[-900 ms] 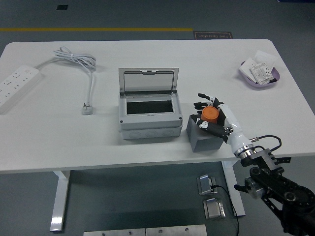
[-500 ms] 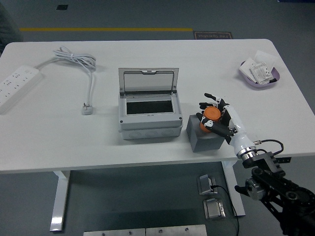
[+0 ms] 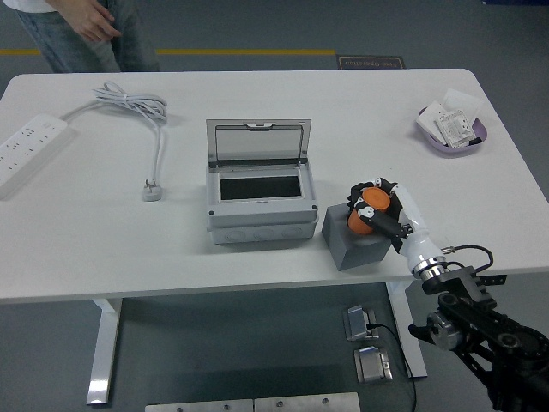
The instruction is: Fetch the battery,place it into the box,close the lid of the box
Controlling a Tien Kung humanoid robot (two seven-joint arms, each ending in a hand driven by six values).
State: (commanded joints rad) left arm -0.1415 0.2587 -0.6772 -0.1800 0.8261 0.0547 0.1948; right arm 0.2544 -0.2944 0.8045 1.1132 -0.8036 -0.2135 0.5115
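Head view takes in the white table (image 3: 257,94), the largest thing in sight, with only 1 robot arm over it: the right arm comes up from the lower right corner and ends in the right hand (image 3: 383,211) near the table's front edge.

Far beyond the hand and well off to its left, at the table's far side, stands a person (image 3: 81,30) — only legs and 1 lowered hand (image 3: 93,26) show, holding nothing.

Next in size is the grey box (image 3: 260,182), just to the left of the hand and apart from it. Its lid (image 3: 257,141) stands raised at the back, and the dark inside is open to view.

Directly under the hand sits a grey block (image 3: 355,242), set close beside the box's right wall.

Well to the left, past the box, lie a white power strip (image 3: 31,152) and a coiled white cable (image 3: 137,112) with its plug (image 3: 153,190) on the tabletop.

Beyond the hand and to its right, near the far corner, is a small purple dish (image 3: 451,130) holding white packets.

Smallest is the battery (image 3: 364,209) — orange, lying tilted inside the hand above the block. The fingers (image 3: 375,225) are curled closely round it, so the hand has it in a full grasp.
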